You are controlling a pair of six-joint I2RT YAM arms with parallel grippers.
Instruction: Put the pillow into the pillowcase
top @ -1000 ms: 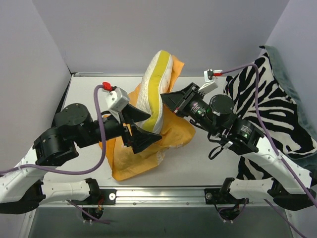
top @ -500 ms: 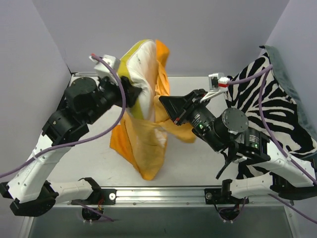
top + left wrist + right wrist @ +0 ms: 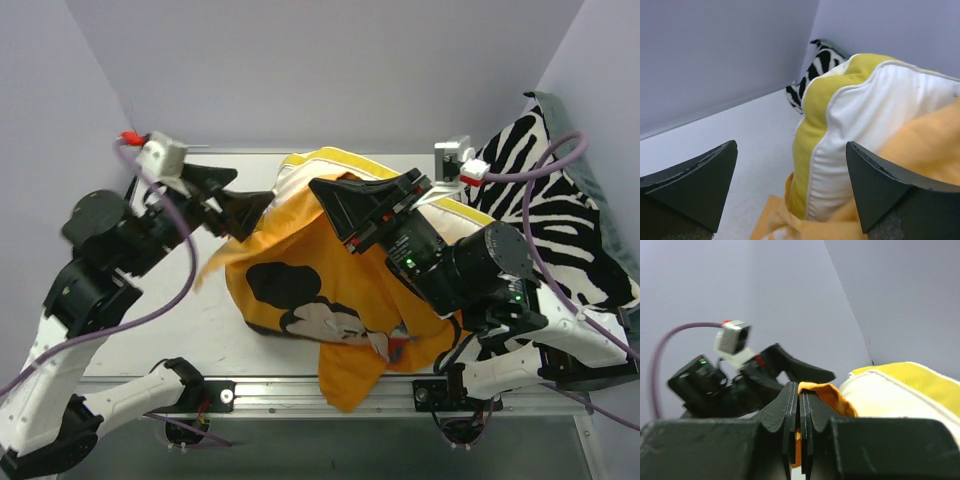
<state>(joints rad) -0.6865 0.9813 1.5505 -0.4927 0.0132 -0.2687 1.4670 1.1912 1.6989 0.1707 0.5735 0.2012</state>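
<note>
Item, pillow (image 3: 865,115): cream-white, with a yellow-green trim. It is held up above the worktop (image 3: 215,330), mid-scene, mostly under orange cloth. Its far-left corner and a strip along its right edge are bare.
Item, pillowcase (image 3: 350,275): orange, Mickey face upward, draped over the pillow. A loose flap hangs toward the near edge of the worktop.
Item, zebra cushion (image 3: 520,180): at the far right, beside the pillow's right edge. It is no part of the job.
Left end effector (image 3: 250,190): released, jaws spread wide, grasping nothing.
Right end effector (image 3: 800,390): clenched on a fold of the pillowcase. Orange cloth shows between the closed fingers in the right wrist view.
Reason for the right hold: judged to pin the hem of the case above the pillow, so the cloth cannot slip back off the part already covered.
Reason for the left pose: judged to be lined up for a fresh grip. The jaws face the exposed corner with nothing between them yet.
Pillow relative to left end effector: just right of the open jaws and close ahead. In the left wrist view the trimmed corner shows only in the right half of the gap between the fingers. Contact cannot be confirmed.
Pillow relative to right end effector: directly beneath and to its right, the bare trimmed edge just beside the pinch.
Progress, estimated: well along but not finished. Exposed trim remains at the far-left corner and along the right edge.
</note>
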